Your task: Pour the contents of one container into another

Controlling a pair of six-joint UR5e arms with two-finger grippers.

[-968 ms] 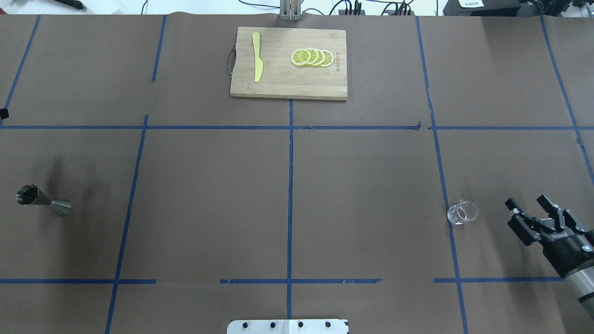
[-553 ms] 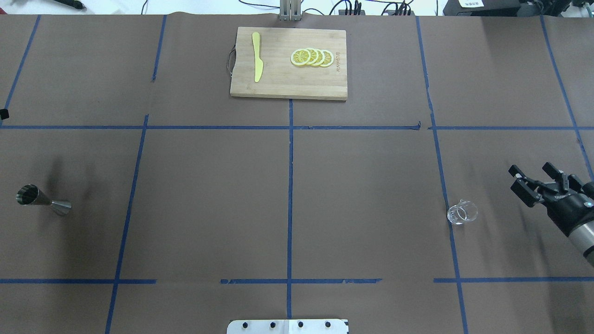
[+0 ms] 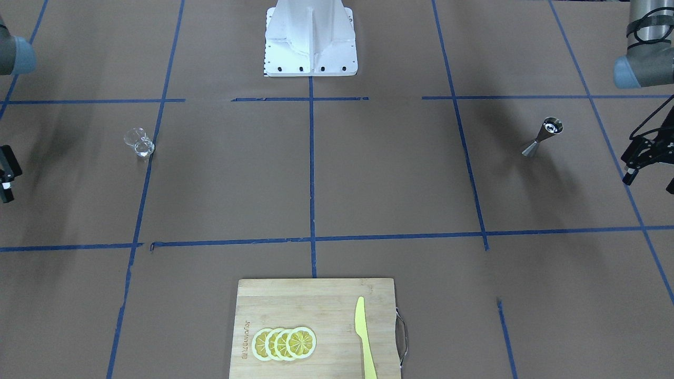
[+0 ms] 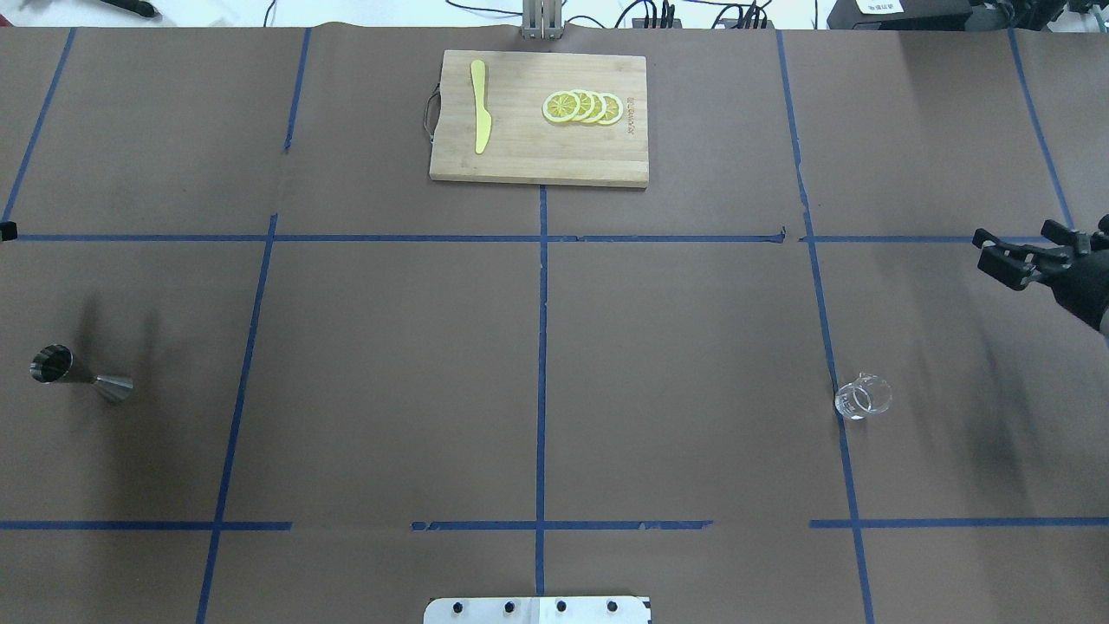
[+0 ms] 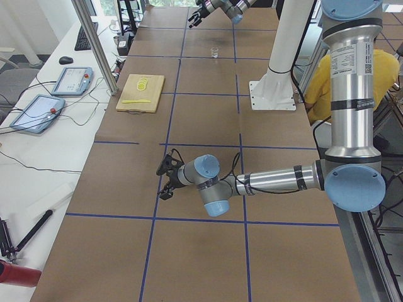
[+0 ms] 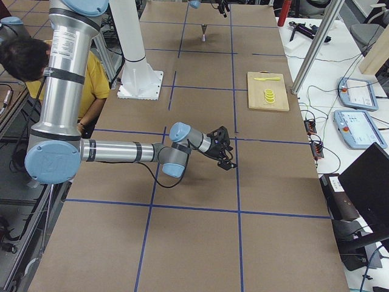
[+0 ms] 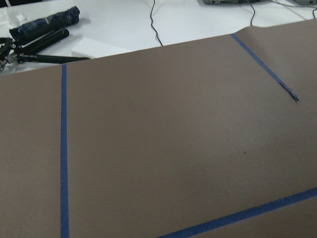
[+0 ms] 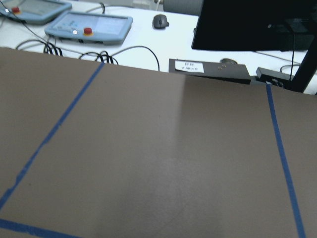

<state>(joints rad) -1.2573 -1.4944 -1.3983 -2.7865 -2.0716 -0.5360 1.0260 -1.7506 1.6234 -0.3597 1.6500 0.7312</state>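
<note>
The glass tumbler [image 4: 862, 397] and metal jigger [image 4: 78, 374] stand well apart on the tabletop [image 4: 537, 347]; the right gripper [image 4: 1015, 236] and left gripper [image 3: 650, 180] hold nothing, jaws wide open.

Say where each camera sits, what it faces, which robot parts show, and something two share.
Front: across table, facing the base; left gripper at right.
Overhead: behind robot, looking forward; right gripper.
Left side: table's end; left arm near.
Right side: opposite end; right arm near.
Left wrist: brown table, no jaws.
Right wrist: brown table, monitor; no jaws.
Front and overhead share the cutting board.
</note>
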